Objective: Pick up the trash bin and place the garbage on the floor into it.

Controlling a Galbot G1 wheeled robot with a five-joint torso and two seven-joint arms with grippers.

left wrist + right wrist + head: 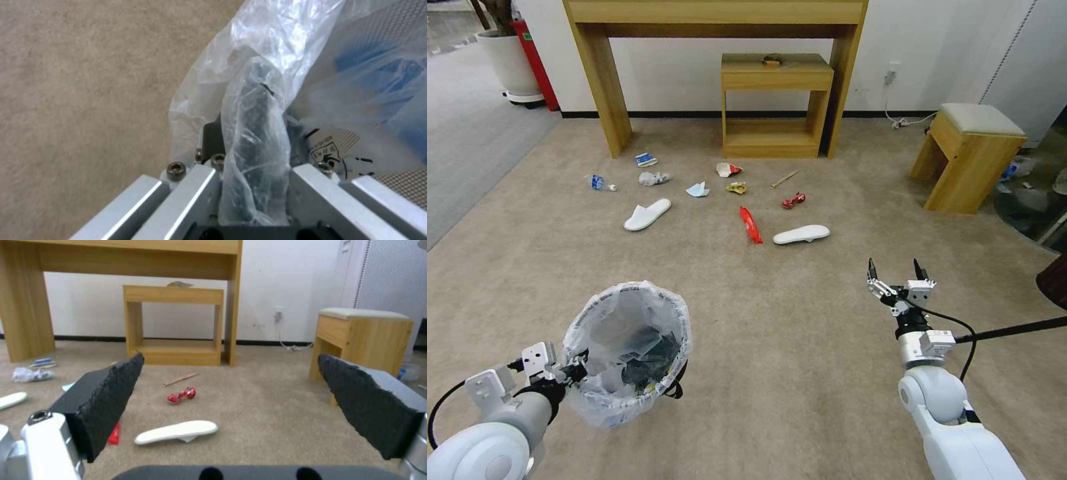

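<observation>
In the head view, the left pincer [575, 371] is clamped on the rim of the small round black bin lined with crinkled whitish plastic [627, 350], held above the beige short-pile carpet [774, 347] at about seven o'clock; the bin seems picked up, so gathering comes next. Litter lies near twelve o'clock: a flat white slipper [802, 234], a long red wrapper [751, 225], a crushed red can [793, 200]. The left wrist view shows bag-wrapped rim pinched between the jaws. In the right wrist view, the right pincer [231, 406] is spread wide and empty, with the slipper at six o'clock below the can; it must reach forward and down.
</observation>
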